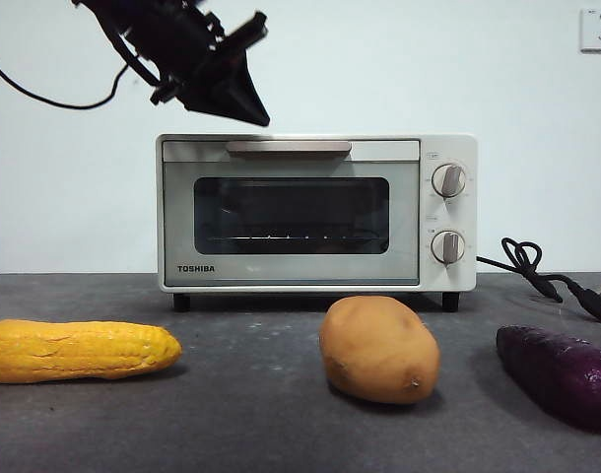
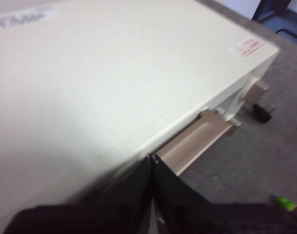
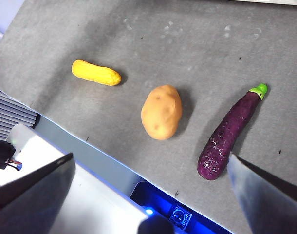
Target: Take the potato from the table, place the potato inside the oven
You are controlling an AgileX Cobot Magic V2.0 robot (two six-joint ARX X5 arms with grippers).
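Note:
The tan-orange potato (image 1: 379,349) (image 3: 161,111) lies on the dark grey table (image 1: 251,394) in front of the cream-white TOSHIBA oven (image 1: 315,212), whose door is closed. My left gripper (image 1: 253,110) (image 2: 152,160) hangs shut and empty just above the oven's top, near the left end of the beige bar handle (image 2: 197,141) (image 1: 289,147). My right gripper (image 3: 151,158) is open, high above the table's near edge, with the potato well below and beyond its jaws. It does not show in the front view.
A yellow corn cob (image 1: 79,350) (image 3: 96,72) lies left of the potato. A dark purple vegetable with a green stem tip (image 1: 562,374) (image 3: 229,134) lies to its right. The oven's black cord (image 1: 542,276) trails at the back right.

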